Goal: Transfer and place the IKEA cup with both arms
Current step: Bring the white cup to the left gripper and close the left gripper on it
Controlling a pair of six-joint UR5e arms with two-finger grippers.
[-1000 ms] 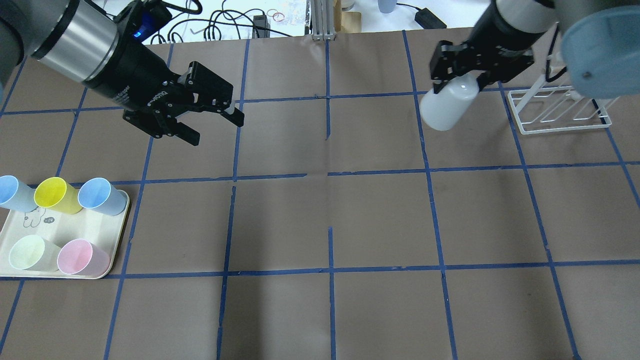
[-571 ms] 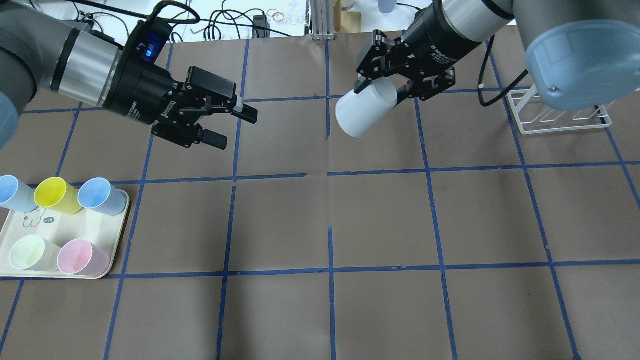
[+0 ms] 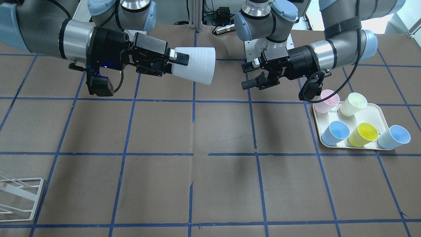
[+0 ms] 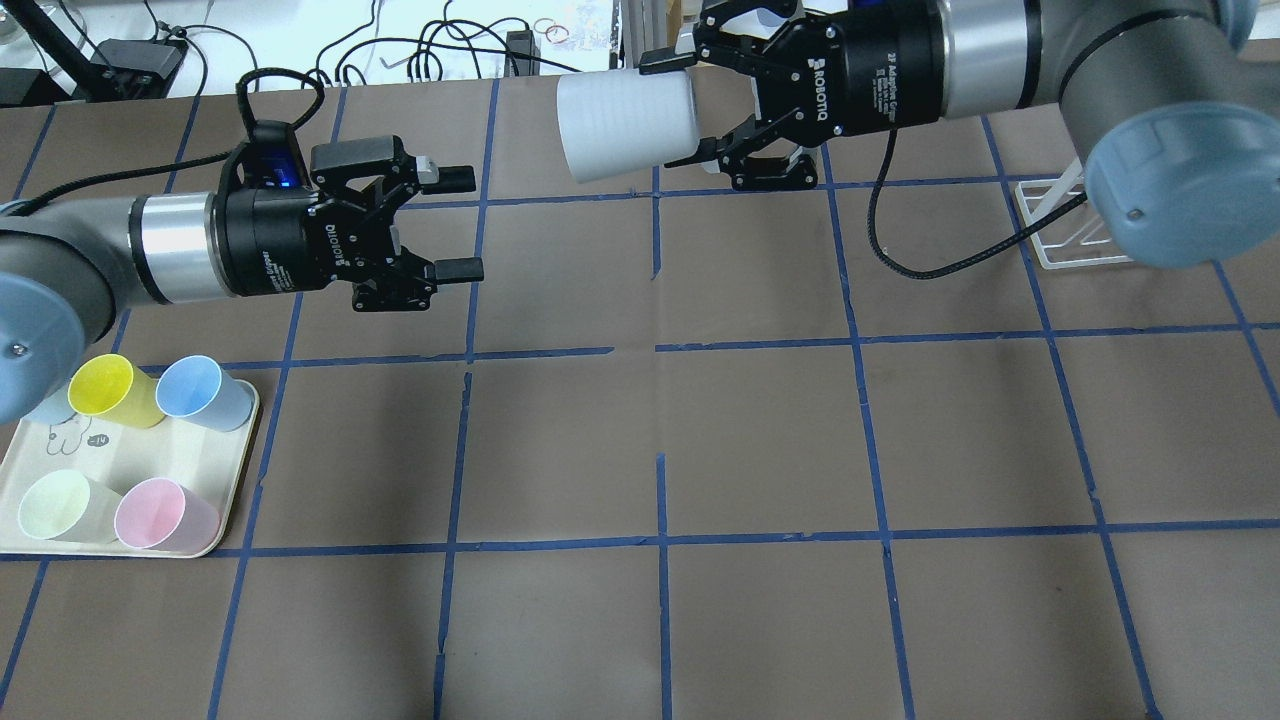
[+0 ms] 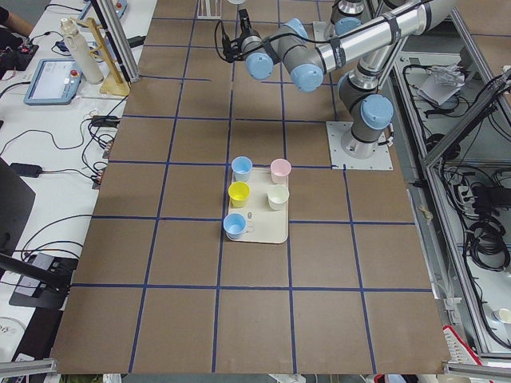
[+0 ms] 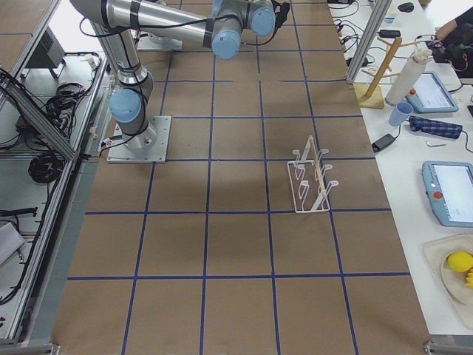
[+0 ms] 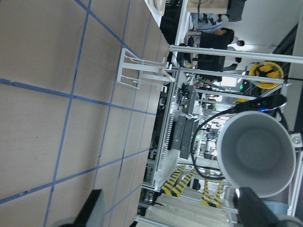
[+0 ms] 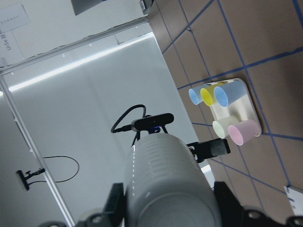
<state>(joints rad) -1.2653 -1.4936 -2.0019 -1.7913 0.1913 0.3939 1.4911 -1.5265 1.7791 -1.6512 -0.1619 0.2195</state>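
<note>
Overhead exterior view showed the IKEA cup (image 4: 625, 125) held clear of the brown-papered table (image 4: 760, 430), lying on its side with its narrow base in the right gripper (image 4: 685, 110) and its wide mouth turned toward the left gripper (image 4: 462, 223). The right gripper's two fingers were clamped on the cup's base end, one on each side. The left gripper faced the cup with its jaws spread wide and nothing between them, near the cup's mouth but not touching it. From the exterior front-facing view the same layout read mirrored: the right gripper (image 3: 176, 62) pinched the cup (image 3: 195, 65), and a gap lay between the cup's rim and the left gripper (image 3: 247, 76). The left wrist-mounted camera looked straight into the cup's hollow (image 7: 255, 161). The right wrist-mounted camera saw the ribbed outside of the cup (image 8: 165, 179) between its own fingers. A cream tray (image 4: 240, 480) sat on the robot's left side of the table and carried a yellow cup (image 4: 105, 390), two light blue cups (image 4: 200, 392), a pale green cup (image 4: 55, 505) and a pink cup (image 4: 160, 512), all upright. A white wire rack (image 4: 1075, 235) stood on the robot's right, partly behind the right arm.
</note>
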